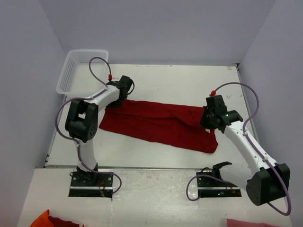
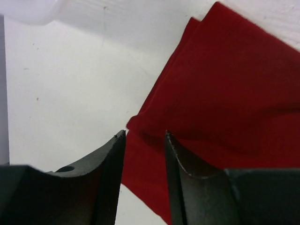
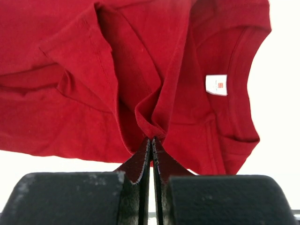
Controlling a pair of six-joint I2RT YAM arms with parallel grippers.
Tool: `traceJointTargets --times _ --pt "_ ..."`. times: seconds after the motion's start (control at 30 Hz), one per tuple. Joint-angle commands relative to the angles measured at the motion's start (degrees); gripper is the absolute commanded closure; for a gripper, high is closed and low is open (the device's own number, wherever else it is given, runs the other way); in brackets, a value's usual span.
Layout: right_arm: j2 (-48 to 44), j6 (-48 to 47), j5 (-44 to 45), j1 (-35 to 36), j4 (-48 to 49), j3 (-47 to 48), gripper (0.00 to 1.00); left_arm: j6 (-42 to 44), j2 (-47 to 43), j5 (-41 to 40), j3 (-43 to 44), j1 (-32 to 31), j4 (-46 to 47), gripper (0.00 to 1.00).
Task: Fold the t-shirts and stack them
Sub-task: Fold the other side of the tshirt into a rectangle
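Note:
The dark red t-shirt (image 1: 161,122) lies folded into a long strip across the middle of the table. My left gripper (image 1: 113,101) is at its left end. In the left wrist view the left gripper (image 2: 144,137) is open, and the jaws straddle a corner of the shirt (image 2: 225,89) without closing on it. My right gripper (image 1: 207,122) is at the shirt's right end. In the right wrist view it (image 3: 152,138) is shut on a pinched fold of the shirt (image 3: 70,61), beside the collar and the white neck label (image 3: 216,85).
A white mesh basket (image 1: 80,71) stands at the back left corner, just behind the left arm. Orange and red cloth (image 1: 47,220) and pink cloth (image 1: 251,223) lie at the near bottom edge. White walls enclose the table on the left, back and right.

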Motion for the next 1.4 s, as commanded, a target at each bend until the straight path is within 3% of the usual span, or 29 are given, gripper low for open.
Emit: traceJointTargets --times 0.0,0.17,0.4,0.53,0.73,0.83,0.93,1.0,1.13,1.37 --pt "-3.3 3.0 0.8 1.8 -0.7 -1.5 1.00 -6.0 -7.0 -4.3 -2.5 -0.9 -0.6 0.59" --pt "-5.3 5.0 1.1 3.2 -2.2 -1.7 1.00 -7.4 -10.2 -8.8 -3.1 -7.4 -0.2 0.57" --pt "-6.2 6.7 0.6 5.2 -4.6 -2.9 0.97 -4.2 -6.4 -7.1 2.7 -9.4 -1.0 0.58" --pt "-5.0 8.1 2.1 7.5 -5.7 -2.2 0.58 -3.1 -4.6 -5.7 3.1 -9.4 0.2 0.59" --pt "-3.4 6.6 6.1 8.3 -3.5 1.7 0.43 -1.4 -4.1 -5.3 3.3 -9.4 1.7 0.59" --pt "4.6 4.7 6.5 8.1 -1.7 6.8 0.45 -0.9 -2.5 -5.9 4.4 -9.3 1.6 0.59" --pt "13.8 3.5 2.4 7.5 1.4 11.6 0.60 -0.6 0.0 -5.2 6.9 -9.1 0.0 0.59" --pt "18.0 2.4 1.2 7.1 2.5 14.9 0.64 -0.5 0.7 -3.4 7.7 -9.0 -0.1 0.60" --pt "26.3 1.1 0.3 6.4 3.9 18.3 0.64 0.8 1.2 -2.0 8.2 -8.9 0.3 0.60" --pt "27.3 0.8 -1.6 3.4 6.6 15.8 0.58 1.6 0.9 -1.1 7.8 -8.6 1.3 0.60"
